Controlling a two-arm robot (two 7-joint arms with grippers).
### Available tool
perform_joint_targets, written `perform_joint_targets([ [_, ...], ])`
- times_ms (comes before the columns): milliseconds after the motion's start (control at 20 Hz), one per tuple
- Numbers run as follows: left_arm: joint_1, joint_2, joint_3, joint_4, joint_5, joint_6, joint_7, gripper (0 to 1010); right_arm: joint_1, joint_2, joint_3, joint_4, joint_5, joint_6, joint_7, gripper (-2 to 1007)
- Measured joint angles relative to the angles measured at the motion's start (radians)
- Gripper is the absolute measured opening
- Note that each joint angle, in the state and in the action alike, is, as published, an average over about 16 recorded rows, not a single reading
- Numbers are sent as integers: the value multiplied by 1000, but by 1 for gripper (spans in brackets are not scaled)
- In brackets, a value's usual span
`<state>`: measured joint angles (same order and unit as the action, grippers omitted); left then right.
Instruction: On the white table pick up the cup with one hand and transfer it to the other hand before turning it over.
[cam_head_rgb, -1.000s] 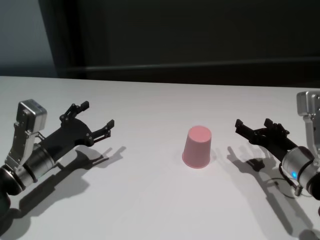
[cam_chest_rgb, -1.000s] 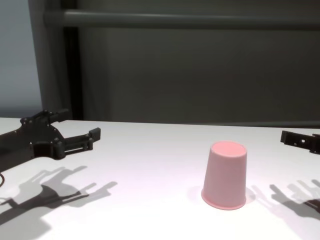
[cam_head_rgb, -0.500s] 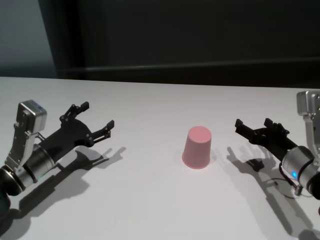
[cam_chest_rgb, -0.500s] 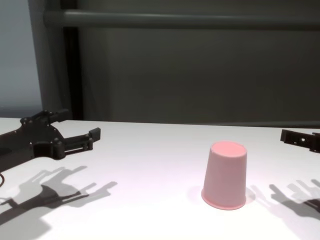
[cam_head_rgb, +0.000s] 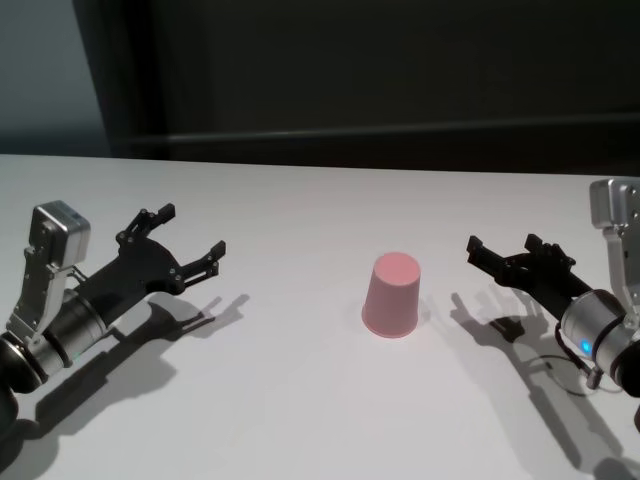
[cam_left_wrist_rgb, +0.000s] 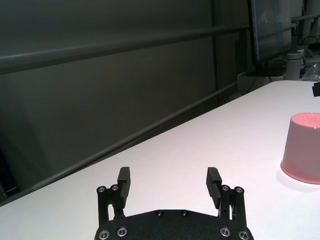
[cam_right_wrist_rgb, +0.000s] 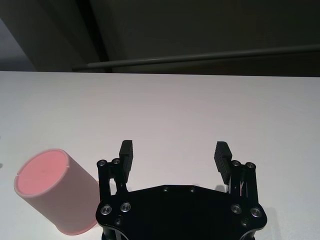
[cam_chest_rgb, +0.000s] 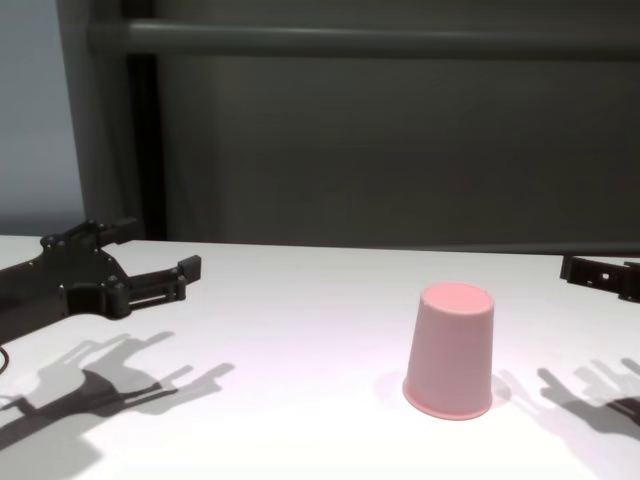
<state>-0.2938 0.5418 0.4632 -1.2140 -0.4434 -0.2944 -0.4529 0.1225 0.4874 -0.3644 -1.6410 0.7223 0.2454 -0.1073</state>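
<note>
The cup (cam_head_rgb: 392, 295) is salmon pink and stands upside down, flat base up, on the white table (cam_head_rgb: 300, 400), a little right of centre. It also shows in the chest view (cam_chest_rgb: 450, 350) and in both wrist views (cam_left_wrist_rgb: 302, 147) (cam_right_wrist_rgb: 55, 192). My left gripper (cam_head_rgb: 192, 230) hovers open over the table's left side, well away from the cup, with nothing between its fingers (cam_left_wrist_rgb: 124, 177). At the right, my right gripper (cam_head_rgb: 500, 245) is open and empty, pointing past the cup from a short distance. Its fingers (cam_right_wrist_rgb: 126, 150) are beside the cup, not around it.
A dark wall with a horizontal rail (cam_chest_rgb: 350, 40) runs behind the table's far edge. Both arms cast shadows on the tabletop (cam_chest_rgb: 100, 380). Nothing else lies on the table in these views.
In the chest view the right gripper has risen very slightly. The cup and the left gripper have not moved.
</note>
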Motion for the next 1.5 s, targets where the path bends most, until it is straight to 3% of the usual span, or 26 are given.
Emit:
perform_joint_targets([
  [1500,0,0,0,0,0,0,0,1001,2,1,-1,-2,2,1,-1,1000],
])
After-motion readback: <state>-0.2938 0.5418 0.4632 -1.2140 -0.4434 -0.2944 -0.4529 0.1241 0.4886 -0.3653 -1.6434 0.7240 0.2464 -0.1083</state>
